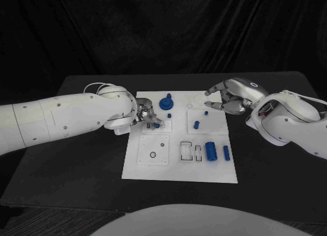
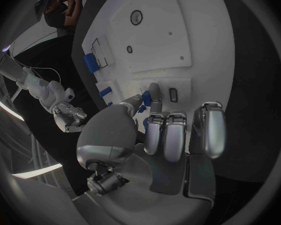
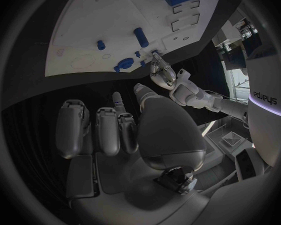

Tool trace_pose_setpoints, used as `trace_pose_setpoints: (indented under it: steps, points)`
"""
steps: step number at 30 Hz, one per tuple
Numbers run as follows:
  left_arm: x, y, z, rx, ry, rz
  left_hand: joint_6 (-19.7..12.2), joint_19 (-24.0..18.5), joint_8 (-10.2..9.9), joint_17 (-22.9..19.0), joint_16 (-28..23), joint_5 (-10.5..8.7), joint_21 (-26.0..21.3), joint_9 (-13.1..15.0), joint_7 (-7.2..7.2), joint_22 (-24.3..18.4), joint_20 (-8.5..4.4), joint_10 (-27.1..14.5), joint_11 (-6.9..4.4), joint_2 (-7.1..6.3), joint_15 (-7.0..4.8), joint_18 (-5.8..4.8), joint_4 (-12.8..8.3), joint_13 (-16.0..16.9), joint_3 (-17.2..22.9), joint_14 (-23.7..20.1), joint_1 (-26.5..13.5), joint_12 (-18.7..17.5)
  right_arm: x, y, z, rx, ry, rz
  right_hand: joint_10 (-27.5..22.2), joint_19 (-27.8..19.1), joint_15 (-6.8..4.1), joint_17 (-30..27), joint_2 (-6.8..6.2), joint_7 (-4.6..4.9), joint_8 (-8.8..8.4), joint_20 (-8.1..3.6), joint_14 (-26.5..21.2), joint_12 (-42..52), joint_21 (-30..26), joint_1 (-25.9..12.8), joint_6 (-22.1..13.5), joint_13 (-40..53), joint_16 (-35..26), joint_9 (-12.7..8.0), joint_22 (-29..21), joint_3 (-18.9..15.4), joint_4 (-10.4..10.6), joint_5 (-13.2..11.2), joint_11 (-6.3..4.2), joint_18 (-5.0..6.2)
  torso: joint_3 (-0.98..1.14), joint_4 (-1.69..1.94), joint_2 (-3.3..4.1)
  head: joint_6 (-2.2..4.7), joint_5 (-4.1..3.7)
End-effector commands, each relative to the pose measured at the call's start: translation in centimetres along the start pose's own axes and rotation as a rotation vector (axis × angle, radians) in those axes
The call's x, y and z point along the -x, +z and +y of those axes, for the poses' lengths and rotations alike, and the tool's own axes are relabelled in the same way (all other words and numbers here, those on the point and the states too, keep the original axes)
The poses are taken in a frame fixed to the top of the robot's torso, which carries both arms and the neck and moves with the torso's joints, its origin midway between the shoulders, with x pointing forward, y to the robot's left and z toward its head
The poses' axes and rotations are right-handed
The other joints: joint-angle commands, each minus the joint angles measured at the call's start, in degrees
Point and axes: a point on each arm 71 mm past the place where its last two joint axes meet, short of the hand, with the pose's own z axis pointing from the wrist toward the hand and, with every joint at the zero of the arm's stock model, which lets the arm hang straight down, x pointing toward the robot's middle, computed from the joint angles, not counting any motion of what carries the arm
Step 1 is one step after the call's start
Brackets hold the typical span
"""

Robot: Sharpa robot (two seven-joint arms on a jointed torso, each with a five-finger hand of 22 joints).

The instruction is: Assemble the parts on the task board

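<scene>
One small blue part (image 2: pixel 145 100) sits pinched in left hand (image 2: pixel 153 135).

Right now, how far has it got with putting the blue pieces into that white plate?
Partway, it seems. A few blue pegs already stand in the white plate. The left hand pinches a small blue piece over another, smaller plate. The right hand hovers, holding nothing. Two blue cylinders lie loose.

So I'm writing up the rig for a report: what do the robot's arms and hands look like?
Both arms are glossy white rounded shells dotted with small dark screws. A thin white cable loops above the left arm's wrist; another runs along the right forearm. The left hand and right hand are silver metal with many jointed fingers and darker pads.
</scene>
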Motion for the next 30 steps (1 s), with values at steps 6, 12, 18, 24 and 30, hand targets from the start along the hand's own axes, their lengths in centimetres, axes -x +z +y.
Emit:
trace_pose_setpoints:
  steps: [6, 12, 18, 24, 30]
  points:
    - [-0.12, 0.06, -0.1, -0.014, -0.002, 0.011, -0.21, 0.23, 1.15, 15.09, 0.15, 2.92, -0.36, 2.05, -0.26, 7.35, -0.64, 5.95, -0.55, 0.68, -0.55, 0.5, 1.03, 15.0, -0.75, 6.06, 0.73, 0.16, -0.19, -0.01, -0.12, -0.015, -0.005, 0.009, 5.79, 1.51, 0.47, 2.19, 0.15, -0.01, -0.36, 0.33, 3.69, -0.01, -0.38, 0.55, 0.3, 14.49, -0.42, -0.07, 10.78, 0.08, -0.24, 0.36, 0.42, 0.98, 0.03, 0.01, 0.0, -0.01, 0.03]
    - [-0.12, 0.08, -0.12, -0.017, 0.0, 0.014, -0.34, 0.28, 1.64, 15.09, 0.15, 7.75, -0.56, 3.63, -0.51, 7.49, -0.85, 5.95, -0.76, 1.07, -0.78, 0.5, 1.61, 15.0, -0.28, 6.06, 1.73, 0.16, -0.21, 0.0, -0.15, -0.016, -0.005, 0.01, 5.76, 1.51, 0.51, 2.18, 0.38, 0.04, -0.42, 0.35, 3.69, -0.03, -0.43, 0.68, 0.48, 14.44, -0.42, -0.1, 10.77, 0.27, -0.33, 1.4, 0.47, 0.99, 0.04, -0.02, -0.05, -0.01, 0.06]
    - [-0.15, 0.1, -0.15, -0.023, 0.003, 0.019, -0.41, 0.25, 1.62, 15.09, 0.15, 11.68, -0.76, 4.38, -0.62, 7.57, -0.97, 5.95, -0.89, 1.0, -0.88, 0.52, 1.62, 15.0, 0.63, 6.06, 2.56, 0.16, -0.25, 0.0, -0.19, -0.018, -0.005, 0.011, 5.77, 1.54, 0.55, 2.15, 0.63, 0.09, -0.65, 0.39, 3.7, -0.03, -0.46, 0.97, 0.67, 14.45, -0.41, -0.2, 10.78, 0.76, -0.52, 3.95, 0.51, 0.98, 0.04, -0.03, -0.04, -0.01, 0.12]
    - [-0.18, 0.12, -0.22, -0.029, 0.006, 0.024, -0.45, 0.21, 1.5, 15.09, 0.15, 13.6, -0.9, 4.68, -0.67, 7.61, -1.01, 5.95, -0.93, 0.77, -0.93, 0.54, 1.34, 15.0, 1.32, 6.06, 3.1, 0.16, -0.43, -0.03, -0.22, -0.018, -0.004, 0.015, 5.8, 1.54, 0.56, 2.13, 0.72, 0.12, -0.75, 0.4, 3.7, -0.01, -0.53, 1.18, 0.78, 14.5, -0.42, -0.25, 10.77, 1.1, -0.67, 5.2, 0.52, 0.99, 0.03, -0.08, -0.02, -0.01, 0.22]
    - [-0.21, 0.12, -0.23, -0.031, 0.007, 0.027, -0.47, 0.16, 1.31, 15.09, 0.15, 16.17, -1.07, 5.03, -0.74, 7.68, -1.08, 5.95, -1.01, 0.33, -0.99, 0.56, 0.59, 15.0, 2.57, 6.06, 3.89, 0.16, -0.55, -0.08, -0.28, -0.02, -0.003, 0.016, 5.78, 1.54, 0.57, 2.11, 0.74, 0.14, -0.79, 0.41, 3.7, -0.02, -0.54, 1.25, 0.84, 14.46, -0.43, -0.27, 10.77, 1.26, -0.72, 5.7, 0.54, 0.99, 0.05, -0.04, -0.02, -0.01, 0.18]
